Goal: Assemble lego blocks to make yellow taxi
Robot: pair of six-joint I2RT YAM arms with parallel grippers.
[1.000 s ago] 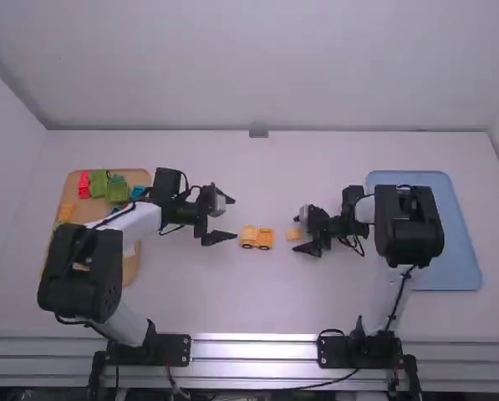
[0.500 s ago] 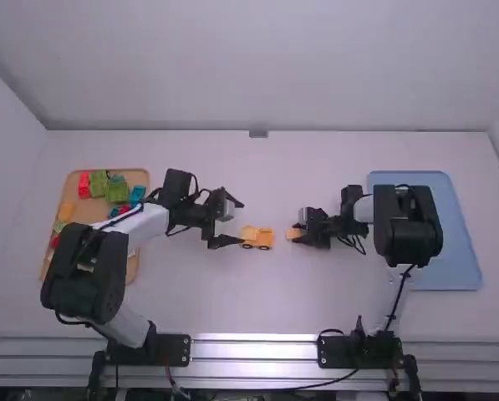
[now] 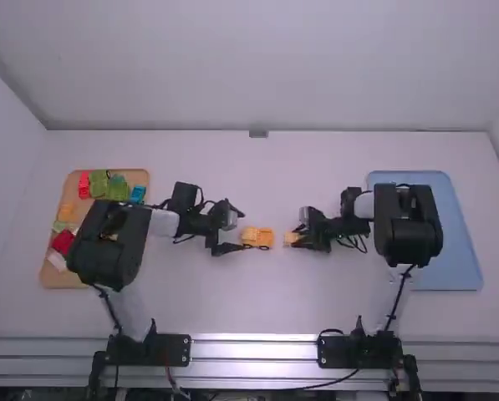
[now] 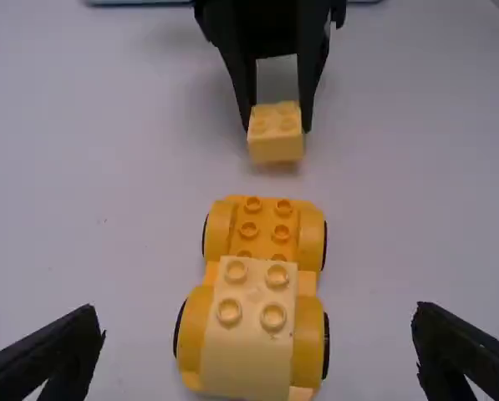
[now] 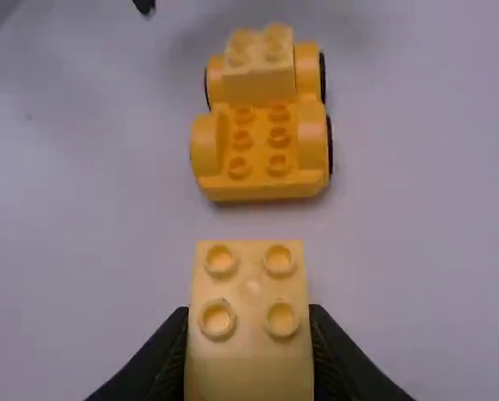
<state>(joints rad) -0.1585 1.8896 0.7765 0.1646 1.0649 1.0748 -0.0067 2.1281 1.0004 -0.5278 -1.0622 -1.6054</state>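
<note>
Yellow taxi [image 3: 257,238], part-built, on the worktop [image 3: 257,301] between your claws. Your right claw [image 5: 249,317]: narrowed on a pale yellow block [image 5: 249,376], gripped by its sides, studs up, presumably for pressing straight down onto the base. Your left claw [image 4: 259,317]: wide, fingers either side of the taxi's left end, likely to steady it. Appearance: orange-yellow base, black-edged wheels, one pale block mounted left, bare studs right. Outlying: wooden tray [image 3: 53,277] with coloured blocks [image 3: 117,190], left; blue tray [image 3: 464,251], right.
</note>
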